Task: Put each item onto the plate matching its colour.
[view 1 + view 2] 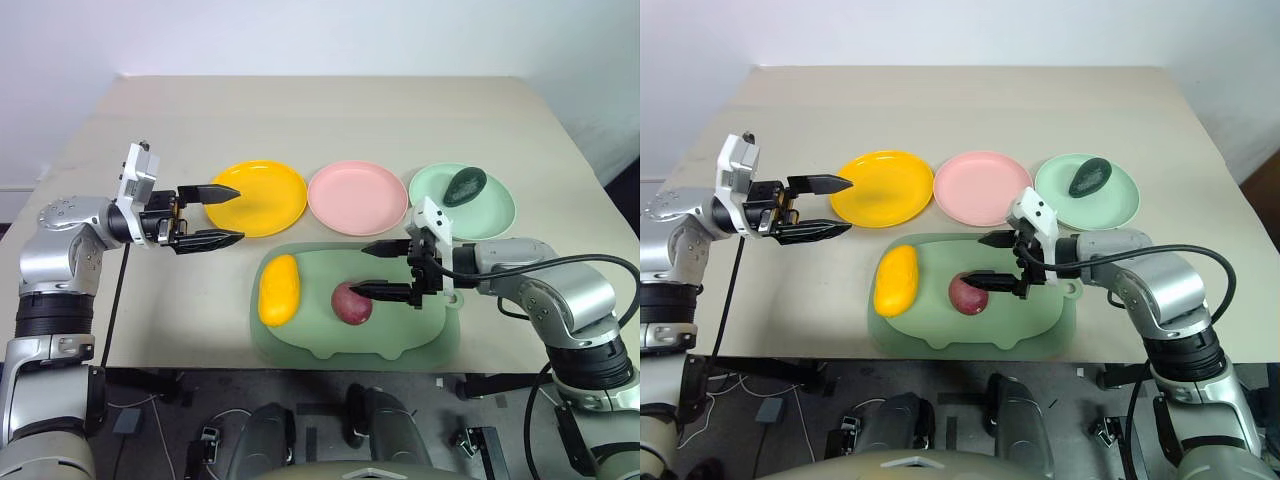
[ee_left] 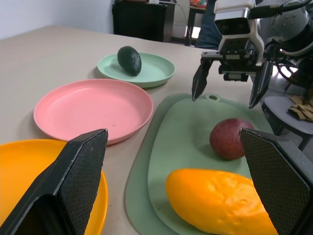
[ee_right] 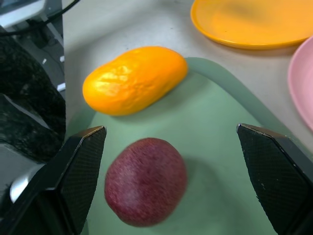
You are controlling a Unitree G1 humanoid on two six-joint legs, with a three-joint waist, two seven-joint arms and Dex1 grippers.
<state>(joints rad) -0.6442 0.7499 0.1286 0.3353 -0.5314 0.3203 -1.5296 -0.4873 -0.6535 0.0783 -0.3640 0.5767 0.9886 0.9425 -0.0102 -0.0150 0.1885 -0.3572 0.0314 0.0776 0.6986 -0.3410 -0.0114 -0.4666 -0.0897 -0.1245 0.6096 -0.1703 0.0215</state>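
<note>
counter [image 1: 330,110] carries everything; dull-green mat [image 1: 300,345] sits under the right pincer [image 1: 385,268], three plates in a row beyond it: yellow plate [image 1: 262,197] just ahead of the left pincer [image 1: 222,215], pink plate [image 1: 357,196], mint plate [image 1: 492,212] with the green avocado-like item [image 1: 465,185] already on it. Both pincers spread wide, holding nothing. Right one points at the red-purple item [image 1: 351,304], lower finger still above and short of it, item not yet between the fingers. Yellow oblong item [image 1: 279,289] lies past that, at the mat's far edge from the right pincer. Red one looks like a light, rigid, smooth oval: likely to roll or squirt out, so grip across its widest middle
</note>
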